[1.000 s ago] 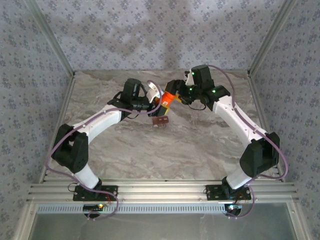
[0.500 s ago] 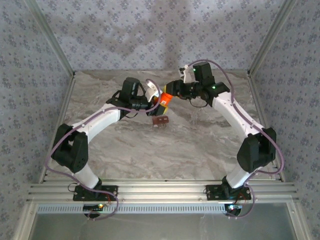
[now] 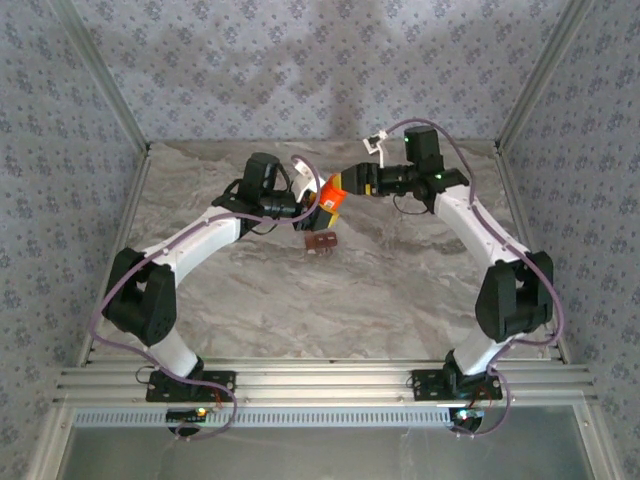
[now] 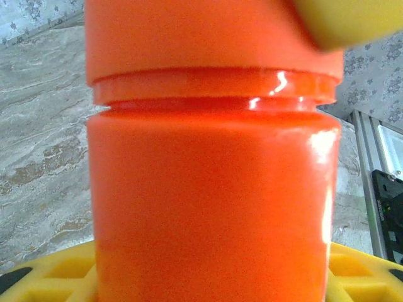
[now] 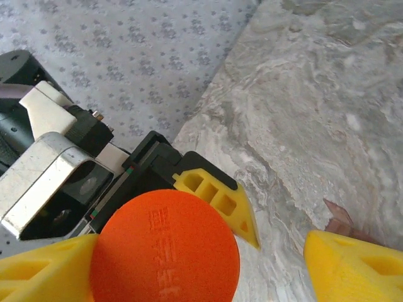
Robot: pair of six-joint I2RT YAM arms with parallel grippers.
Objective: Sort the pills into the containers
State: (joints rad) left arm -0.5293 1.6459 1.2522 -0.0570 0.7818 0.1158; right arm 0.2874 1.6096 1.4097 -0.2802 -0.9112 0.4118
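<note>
In the top view the left gripper [image 3: 317, 206] clamps the bottle [image 3: 333, 192] at mid-frame. Its long axis points up-right at the right gripper [image 3: 345, 183], whose fingers stand spread about the cap [image 5: 164, 248]. The containers [image 3: 320, 242] lie on the table [image 3: 400, 285], just below the bottle.

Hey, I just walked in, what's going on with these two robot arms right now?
The left pincer holds an orange bottle up off the marble table, near the back middle. The right pincer is open with its fingers either side of the cap, not closed on it, so it looks set to take the cap off. The small reddish-brown containers strip lies on the table just beside them, apart from both pincers.
</note>
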